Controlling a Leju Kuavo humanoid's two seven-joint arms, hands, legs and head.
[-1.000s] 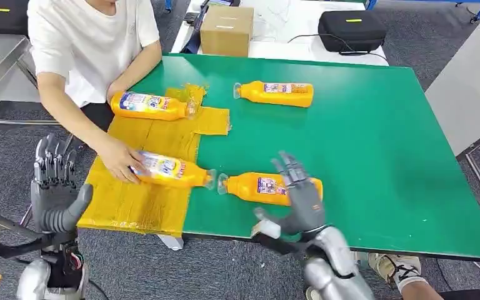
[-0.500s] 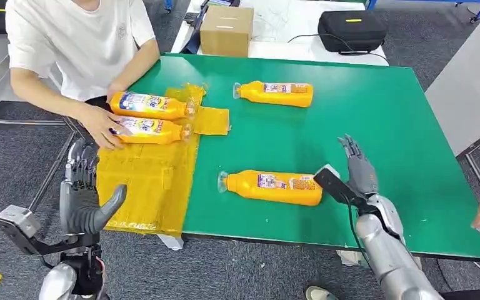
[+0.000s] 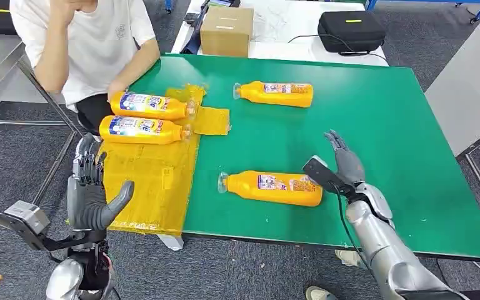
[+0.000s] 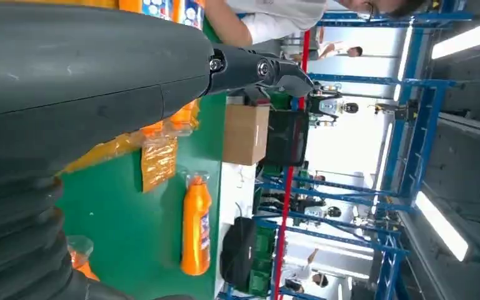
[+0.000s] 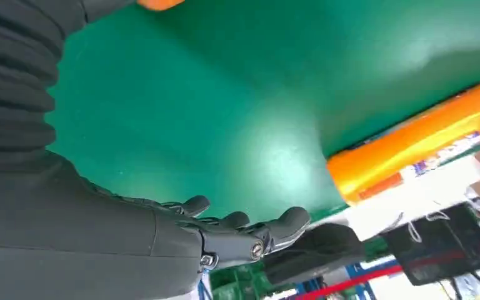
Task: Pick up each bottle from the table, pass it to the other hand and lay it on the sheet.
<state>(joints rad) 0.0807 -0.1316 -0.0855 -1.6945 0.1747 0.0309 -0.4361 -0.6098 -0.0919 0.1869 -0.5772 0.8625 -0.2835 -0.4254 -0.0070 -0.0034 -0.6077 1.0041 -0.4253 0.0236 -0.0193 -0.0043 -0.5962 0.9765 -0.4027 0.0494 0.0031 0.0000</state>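
Bottle (image 3: pixel 273 187) untouched; right robot hand (image 3: pixel 340 169) now nearer its base, spread, empty; left robot hand (image 3: pixel 90 194) spread too

Two orange bottles (image 3: pixel 140 117) lying on yellow sheet (image 3: pixel 147 181) — two more (image 3: pixel 274 140) on green table (image 3: pixel 375 125)

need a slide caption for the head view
Right hand open beside the near bottle; two bottles lie on the yellow sheet.
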